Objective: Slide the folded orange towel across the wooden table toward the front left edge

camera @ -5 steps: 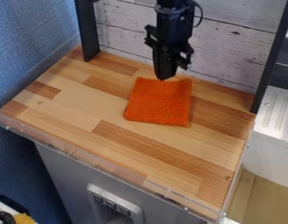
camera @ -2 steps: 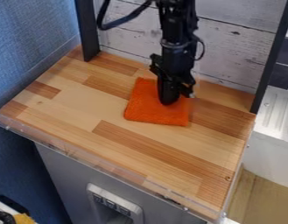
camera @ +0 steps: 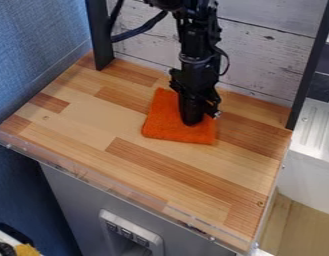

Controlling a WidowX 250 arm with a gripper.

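Note:
The black gripper (camera: pixel 191 122) hangs down from the top of the view, its tip over the middle of an orange cloth (camera: pixel 167 127). Whether the tip touches the cloth cannot be told. The cloth lies flat, roughly square, on the wooden tabletop (camera: pixel 140 165) toward its back edge. Part of the cloth's upper right area is hidden behind the gripper.
Black upright posts stand at the back left (camera: pixel 100 37) and right (camera: pixel 307 75) of the tabletop, with a whitewashed plank wall (camera: pixel 267 55) behind. A clear low rim (camera: pixel 113 187) runs along the front edge. A white ridged surface (camera: pixel 318 130) is at the right.
The gripper has come almost straight down over the cloth. The cloth has stayed in place.

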